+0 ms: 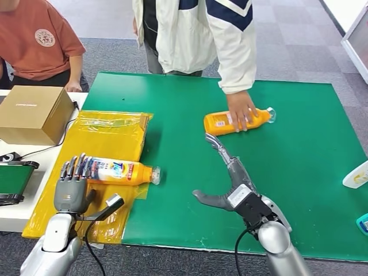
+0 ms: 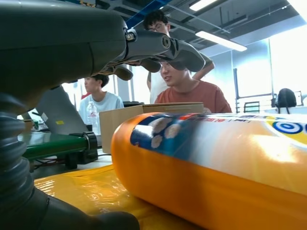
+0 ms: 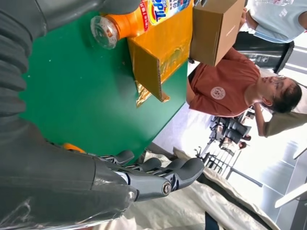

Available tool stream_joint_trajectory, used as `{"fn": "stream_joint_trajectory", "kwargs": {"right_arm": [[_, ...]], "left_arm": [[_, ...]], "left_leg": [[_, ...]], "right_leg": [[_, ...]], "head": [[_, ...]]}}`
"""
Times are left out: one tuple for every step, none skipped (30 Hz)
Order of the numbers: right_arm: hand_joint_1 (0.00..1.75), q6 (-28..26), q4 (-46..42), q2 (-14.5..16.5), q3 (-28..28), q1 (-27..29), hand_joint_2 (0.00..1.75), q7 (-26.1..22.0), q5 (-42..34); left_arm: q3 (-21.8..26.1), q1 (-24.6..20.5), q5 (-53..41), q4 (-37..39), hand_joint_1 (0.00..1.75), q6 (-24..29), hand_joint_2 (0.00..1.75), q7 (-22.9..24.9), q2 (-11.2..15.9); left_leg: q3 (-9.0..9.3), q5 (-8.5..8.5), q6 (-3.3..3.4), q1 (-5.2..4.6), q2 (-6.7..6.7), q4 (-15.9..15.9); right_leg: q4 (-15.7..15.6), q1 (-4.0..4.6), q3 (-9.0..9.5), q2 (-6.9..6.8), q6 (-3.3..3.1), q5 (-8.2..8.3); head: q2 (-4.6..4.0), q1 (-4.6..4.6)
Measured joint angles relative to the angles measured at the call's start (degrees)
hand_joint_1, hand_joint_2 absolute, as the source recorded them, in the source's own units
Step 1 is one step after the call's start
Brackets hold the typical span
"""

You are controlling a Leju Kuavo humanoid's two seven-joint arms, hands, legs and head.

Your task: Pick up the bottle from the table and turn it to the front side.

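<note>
An orange bottle (image 1: 117, 171) with a colourful label lies on its side on a yellow sheet (image 1: 108, 135), its clear cap (image 1: 155, 175) pointing right. My left hand (image 1: 71, 184) is at the bottle's base, fingers (image 1: 76, 167) reaching over it and the thumb held apart below. In the left wrist view the bottle (image 2: 217, 158) lies under the spread fingers (image 2: 163, 48) with a gap between them. My right hand (image 1: 234, 184) hovers open over the green mat (image 1: 303, 149), fingers stretched toward a second orange bottle (image 1: 217, 123). A person's hand (image 1: 241, 109) presses on that bottle.
A cardboard box (image 1: 32, 114) and a black device (image 1: 13, 178) sit on the white table at left. A white bottle (image 1: 356, 175) and a teal object (image 1: 363, 223) lie at the mat's right edge. Two people stand along the far side.
</note>
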Motion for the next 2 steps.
{"fn": "stream_joint_trajectory", "kwargs": {"right_arm": [[0.00,-0.1,0.0,0.0,0.0,0.1,1.75,0.0,0.1],[0.00,-0.1,0.0,0.0,0.0,0.2,1.75,0.0,0.1]], "left_arm": [[0.0,0.2,1.8,-0.2,0.00,0.3,1.75,-1.1,-0.2],[0.0,0.3,2.6,-0.2,0.00,0.5,1.75,-1.7,-0.3]], "left_leg": [[0.00,0.00,0.00,0.00,0.00,0.0],[0.00,0.00,0.00,0.00,0.00,0.0]], "right_leg": [[0.0,0.00,0.00,0.00,0.00,0.00],[0.0,0.00,0.00,0.00,0.00,0.00]], "head": [[0.00,0.00],[0.00,0.00]]}}
